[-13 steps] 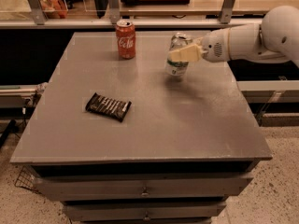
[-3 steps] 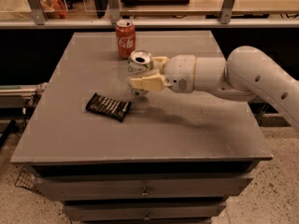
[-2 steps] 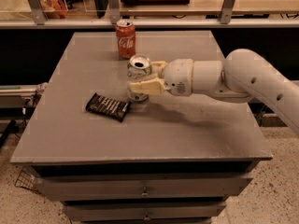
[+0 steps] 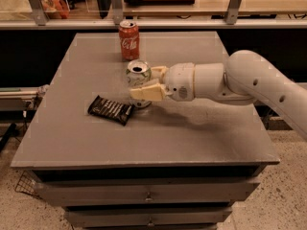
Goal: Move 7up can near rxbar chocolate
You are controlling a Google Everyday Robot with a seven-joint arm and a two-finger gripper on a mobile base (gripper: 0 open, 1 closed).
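Note:
The 7up can (image 4: pixel 137 75), silver-topped with green markings, stands upright in the middle of the grey table (image 4: pixel 201 128). My gripper (image 4: pixel 144 84) comes in from the right, opening around the can with one cream finger (image 4: pixel 146 93) across its front and the other behind it. The rxbar chocolate (image 4: pixel 111 109), a flat dark wrapped bar, lies just left of and in front of the can, almost touching it. The can's lower part is hidden behind the front finger.
A red Coca-Cola can (image 4: pixel 129 40) stands at the table's back edge, behind the 7up can. My white arm (image 4: pixel 240 80) stretches over the table's right half. A drawer cabinet (image 4: pixel 148 195) sits under the table. A shelf rail runs behind.
The gripper carried the 7up can from the back right of the table to the middle, beside the rxbar. Over the last second it lowered slightly and settled there.

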